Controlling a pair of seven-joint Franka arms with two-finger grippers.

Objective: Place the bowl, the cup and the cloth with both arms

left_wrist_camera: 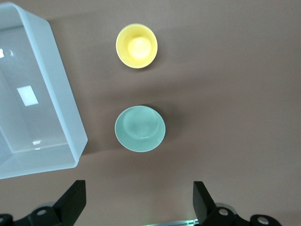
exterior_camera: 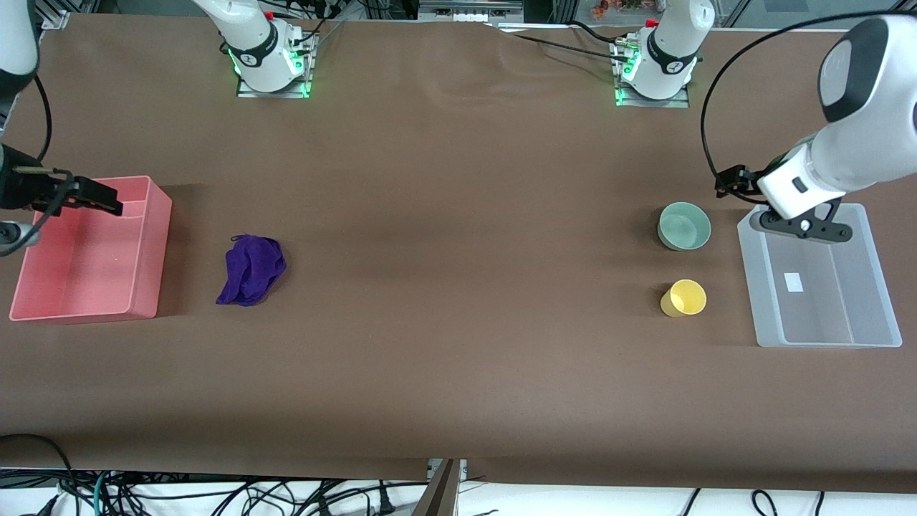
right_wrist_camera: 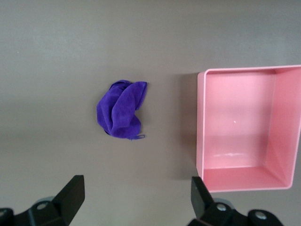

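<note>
The mint-green bowl [exterior_camera: 684, 226] stands upright on the table toward the left arm's end, also in the left wrist view [left_wrist_camera: 139, 128]. The yellow cup [exterior_camera: 683, 298] stands nearer the front camera than the bowl, also in the left wrist view [left_wrist_camera: 136, 46]. The purple cloth [exterior_camera: 251, 270] lies crumpled toward the right arm's end, also in the right wrist view [right_wrist_camera: 121, 109]. My left gripper [exterior_camera: 806, 223] [left_wrist_camera: 139, 200] is open and empty, up over the clear bin's rim. My right gripper [exterior_camera: 89, 195] [right_wrist_camera: 138, 195] is open and empty, up over the pink bin's rim.
An empty clear plastic bin [exterior_camera: 824, 308] [left_wrist_camera: 33, 99] stands beside the bowl and cup at the left arm's end. An empty pink bin [exterior_camera: 79, 265] [right_wrist_camera: 249, 127] stands beside the cloth at the right arm's end. The brown table lies bare between cloth and bowl.
</note>
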